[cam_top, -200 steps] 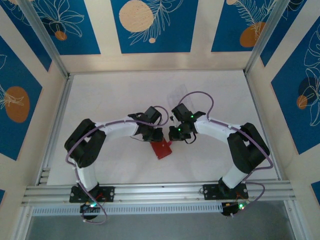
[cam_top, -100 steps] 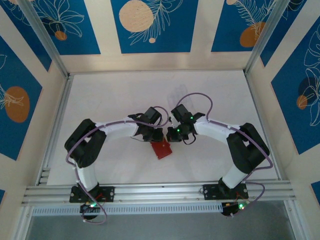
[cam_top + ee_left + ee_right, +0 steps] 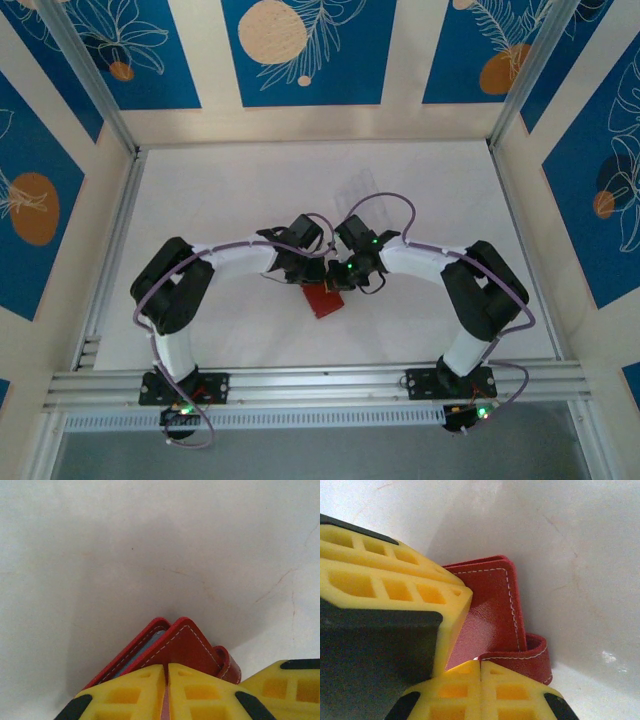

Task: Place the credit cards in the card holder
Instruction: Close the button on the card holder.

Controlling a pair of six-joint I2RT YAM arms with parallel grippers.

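Since a second ago the right arm [image 3: 430, 262] has swung inward, bringing the right gripper [image 3: 341, 276] up beside the left gripper [image 3: 308, 270] over the far end of the red card holder [image 3: 323, 299], which lies mid-table [image 3: 230, 200]. The left gripper is clamped on the holder's upper leaf, with a blue card [image 3: 149, 644] edge showing between the leaves. The right gripper's jaws are pressed together at the strap tab [image 3: 530, 652], though I cannot tell whether they pinch it, and both arms are bent at the elbow with forearms reaching toward each other.
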